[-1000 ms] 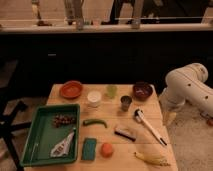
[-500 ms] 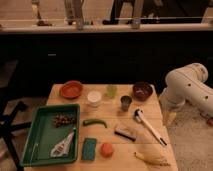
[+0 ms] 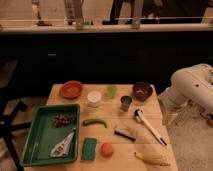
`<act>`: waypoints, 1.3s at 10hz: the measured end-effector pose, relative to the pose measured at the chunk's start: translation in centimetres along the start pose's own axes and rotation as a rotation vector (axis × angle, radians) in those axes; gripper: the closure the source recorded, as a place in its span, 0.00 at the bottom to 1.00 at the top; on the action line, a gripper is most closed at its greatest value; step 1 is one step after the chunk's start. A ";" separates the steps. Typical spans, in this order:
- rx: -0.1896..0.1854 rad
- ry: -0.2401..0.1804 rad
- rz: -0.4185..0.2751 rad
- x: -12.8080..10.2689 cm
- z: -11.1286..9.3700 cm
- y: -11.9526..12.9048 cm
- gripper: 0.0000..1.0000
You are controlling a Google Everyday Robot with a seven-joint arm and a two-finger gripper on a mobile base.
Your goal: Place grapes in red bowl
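The grapes [image 3: 63, 120], a small dark bunch, lie in the upper part of the green tray [image 3: 40, 112] at the table's left. The red bowl [image 3: 71, 89], wide, shallow and orange-red, stands just behind the tray at the table's back left corner. My white arm is folded off the table's right side, and the gripper [image 3: 170, 118] hangs there beside the table's right edge, far from both grapes and bowl, open with nothing in it.
A white packet [image 3: 63, 145] shares the tray. On the table: a green pepper [image 3: 95, 122], white cup [image 3: 94, 98], green cup [image 3: 111, 91], grey cup [image 3: 126, 103], maroon bowl [image 3: 142, 91], long-handled brush [image 3: 148, 126], orange [image 3: 106, 149], teal sponge [image 3: 89, 148], banana [image 3: 151, 158].
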 end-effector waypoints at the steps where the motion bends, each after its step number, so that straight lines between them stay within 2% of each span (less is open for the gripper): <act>1: 0.019 -0.021 -0.014 -1.0 -0.7 0.1 0.20; 3: 0.050 -0.058 -0.034 -3.2 -2.0 0.5 0.20; 5: 0.055 -0.094 -0.065 -5.5 -2.5 0.7 0.20; 7: 0.050 -0.130 -0.117 -8.8 -2.9 0.8 0.20; 9: 0.045 -0.150 -0.177 -11.5 -3.1 1.2 0.20; 11: 0.028 -0.195 -0.261 -15.3 -3.5 1.4 0.20; 12: 0.023 -0.212 -0.293 -16.5 -3.7 1.3 0.20; 13: 0.019 -0.217 -0.302 -16.8 -3.8 1.4 0.20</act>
